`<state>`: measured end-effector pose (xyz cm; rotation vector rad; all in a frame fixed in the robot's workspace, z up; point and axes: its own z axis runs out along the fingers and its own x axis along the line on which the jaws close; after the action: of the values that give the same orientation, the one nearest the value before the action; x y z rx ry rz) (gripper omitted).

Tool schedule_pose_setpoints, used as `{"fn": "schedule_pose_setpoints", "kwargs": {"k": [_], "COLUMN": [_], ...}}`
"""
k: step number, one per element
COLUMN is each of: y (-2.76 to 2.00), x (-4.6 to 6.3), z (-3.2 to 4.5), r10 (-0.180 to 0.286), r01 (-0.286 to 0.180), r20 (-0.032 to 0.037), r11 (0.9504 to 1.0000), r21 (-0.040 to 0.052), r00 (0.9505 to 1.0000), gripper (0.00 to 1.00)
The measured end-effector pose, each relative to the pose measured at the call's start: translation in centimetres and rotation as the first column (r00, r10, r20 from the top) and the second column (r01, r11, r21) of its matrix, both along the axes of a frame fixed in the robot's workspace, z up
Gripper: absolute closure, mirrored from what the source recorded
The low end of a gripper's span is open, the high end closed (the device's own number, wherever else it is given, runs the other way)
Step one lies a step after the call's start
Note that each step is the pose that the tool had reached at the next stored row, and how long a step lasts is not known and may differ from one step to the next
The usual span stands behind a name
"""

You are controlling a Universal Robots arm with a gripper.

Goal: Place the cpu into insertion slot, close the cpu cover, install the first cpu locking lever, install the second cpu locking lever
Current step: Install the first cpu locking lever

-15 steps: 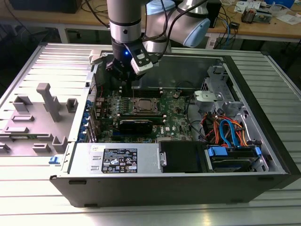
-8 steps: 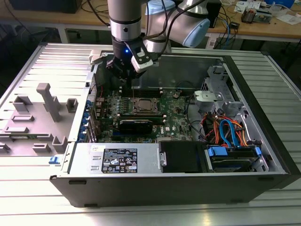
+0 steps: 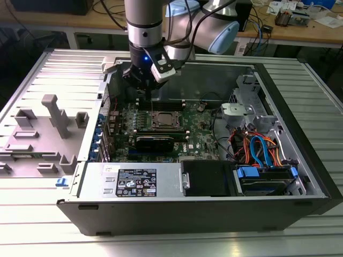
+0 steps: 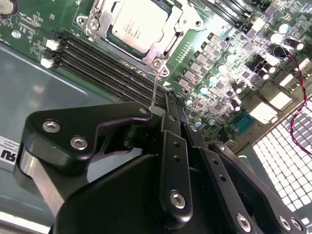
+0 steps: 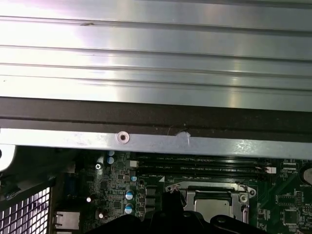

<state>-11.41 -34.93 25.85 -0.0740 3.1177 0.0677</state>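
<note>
Ribbed metal table (image 3: 32,235) bears an open computer case (image 3: 161,217). Clenched gripper (image 4: 168,105) touches a thin lever (image 4: 154,85) by the memory slots (image 4: 107,61).

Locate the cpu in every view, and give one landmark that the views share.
Exterior view: the cpu lies at the middle of the motherboard.
Second wrist view: the cpu lies framed by the cpu cover, just beyond the memory slots.
First wrist view: the cpu lies past the memory slots from the case wall.
Shared landmark: the long black memory slots.
</note>
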Motion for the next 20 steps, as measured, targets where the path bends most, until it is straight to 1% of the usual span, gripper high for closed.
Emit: {"fn": "schedule_pose_setpoints", "kwargs": {"k": [20], "y": [0.01], "x": [0.09], "z": [-0.04], "r10": [0.010], "r01": [-0.010], "r20": [-0.0001], "r11": [1.0000], "r21": [-0.0002], "r00": [1.0000], "gripper": [0.89]}}
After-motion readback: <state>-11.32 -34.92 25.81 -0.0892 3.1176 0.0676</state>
